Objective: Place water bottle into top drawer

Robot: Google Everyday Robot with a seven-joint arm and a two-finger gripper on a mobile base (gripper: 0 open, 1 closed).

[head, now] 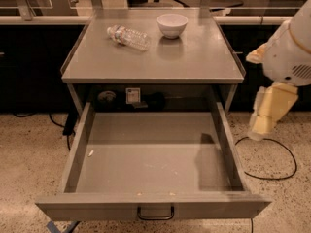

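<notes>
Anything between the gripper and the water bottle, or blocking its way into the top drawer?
Nothing directly. The gripper hangs right of the table; the white bowl sits just right of the water bottle, apart from it. The top drawer stands open.

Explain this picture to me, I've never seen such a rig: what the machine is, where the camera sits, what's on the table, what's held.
One camera looks down at a grey table from the front; where it is mounted cannot be told. The white shape at the right edge is the robot's arm. Its gripper hangs below it, to the right of the open top drawer, holding nothing. On the tabletop a water bottle lies on its side, and a white bowl stands to its right, apart from it. The drawer is pulled out and holds only a few specks. The bottle is meant to go into it.
</notes>
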